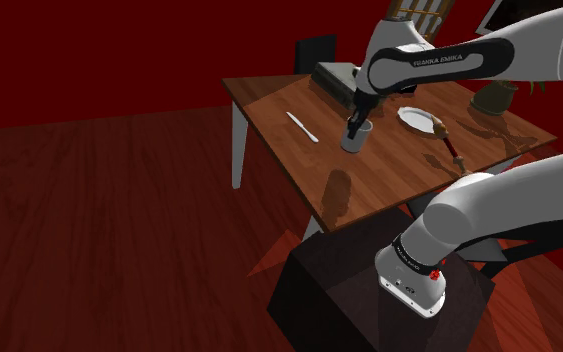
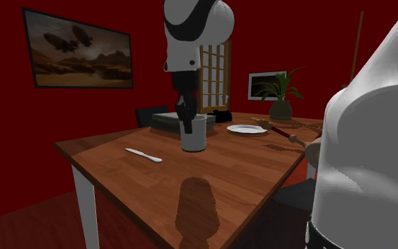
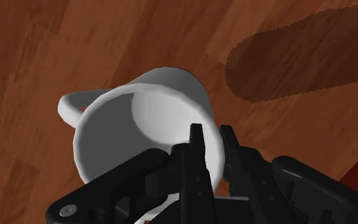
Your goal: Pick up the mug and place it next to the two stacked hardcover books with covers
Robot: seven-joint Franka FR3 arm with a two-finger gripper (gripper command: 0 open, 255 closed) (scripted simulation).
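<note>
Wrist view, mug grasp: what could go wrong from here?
1. The gripper pinches only one side wall of the mug, off-centre, so the mug may tilt or slip once lifted.
2. The books lie close behind the mug in the second exterior view; a low carry could knock into the stack.

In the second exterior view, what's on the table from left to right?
Left to right: white table knife → white mug, with the black tool shut on its wall → white round plate → brown long-handled utensil.
</note>
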